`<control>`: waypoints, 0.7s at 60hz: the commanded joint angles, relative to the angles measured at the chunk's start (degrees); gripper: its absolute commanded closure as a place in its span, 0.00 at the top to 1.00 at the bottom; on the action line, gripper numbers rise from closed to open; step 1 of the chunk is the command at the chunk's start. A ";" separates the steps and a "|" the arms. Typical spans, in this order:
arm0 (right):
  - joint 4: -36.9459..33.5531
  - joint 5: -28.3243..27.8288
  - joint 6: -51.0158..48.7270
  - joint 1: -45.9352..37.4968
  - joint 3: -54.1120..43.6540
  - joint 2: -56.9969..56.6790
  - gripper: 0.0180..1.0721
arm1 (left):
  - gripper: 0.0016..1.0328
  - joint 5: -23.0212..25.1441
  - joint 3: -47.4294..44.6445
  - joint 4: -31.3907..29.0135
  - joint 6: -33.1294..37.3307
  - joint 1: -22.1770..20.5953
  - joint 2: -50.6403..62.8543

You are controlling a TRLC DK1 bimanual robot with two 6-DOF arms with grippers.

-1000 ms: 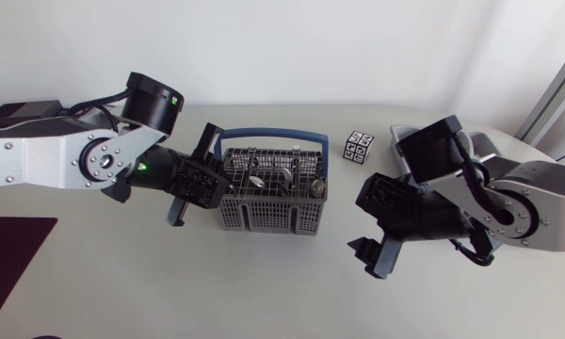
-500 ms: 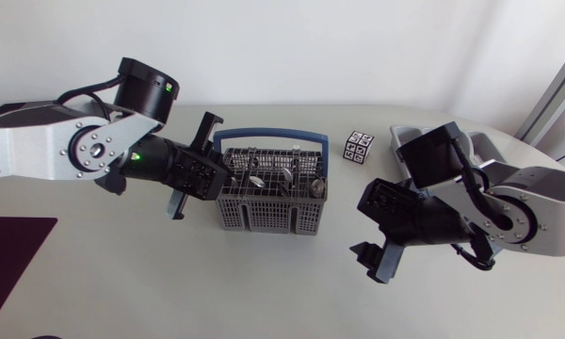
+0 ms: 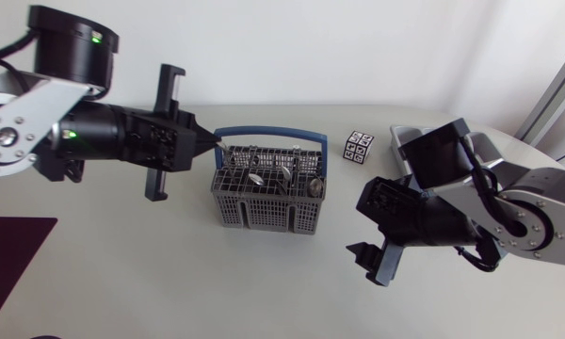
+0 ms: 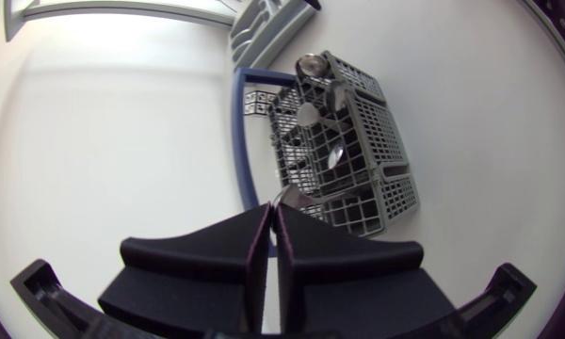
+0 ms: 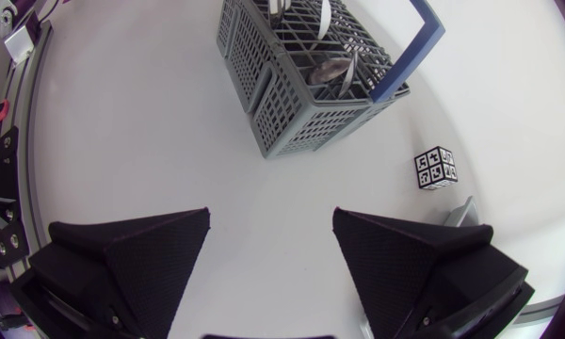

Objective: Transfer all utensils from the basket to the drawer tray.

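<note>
Head view shows left hand [image 3: 208, 144] clenched on a utensil [image 3: 218, 148] at the basket [image 3: 264, 215], right hand [image 3: 365, 263] released.

Overhead plus wrist views; common basket [image 3: 264, 217]

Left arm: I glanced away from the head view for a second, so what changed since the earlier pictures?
The left gripper drew back from the left side of the basket to its far-left corner and now pinches a thin utensil by its tip. The right gripper, open, and the marker cube stayed put.
</note>
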 commanded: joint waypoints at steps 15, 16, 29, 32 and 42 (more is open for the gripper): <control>0.49 1.49 3.50 2.43 -1.87 -3.82 0.90 | 0.03 0.63 0.25 -4.60 -16.00 -0.66 -9.02; 0.66 1.75 3.77 2.69 -1.96 -4.18 0.90 | 0.03 0.54 0.08 -4.60 -18.11 -0.92 -9.11; 4.62 4.74 6.84 6.30 -1.34 -6.55 0.89 | 0.03 -4.99 2.27 -5.83 -43.34 -5.67 -5.42; 5.41 4.92 7.72 6.65 -0.64 -6.90 0.89 | 0.03 -6.31 3.68 -6.09 -50.02 -6.72 -4.01; 9.36 7.55 9.92 9.90 0.59 -7.34 0.86 | 0.03 -8.77 7.11 -7.67 -65.66 -9.27 -0.58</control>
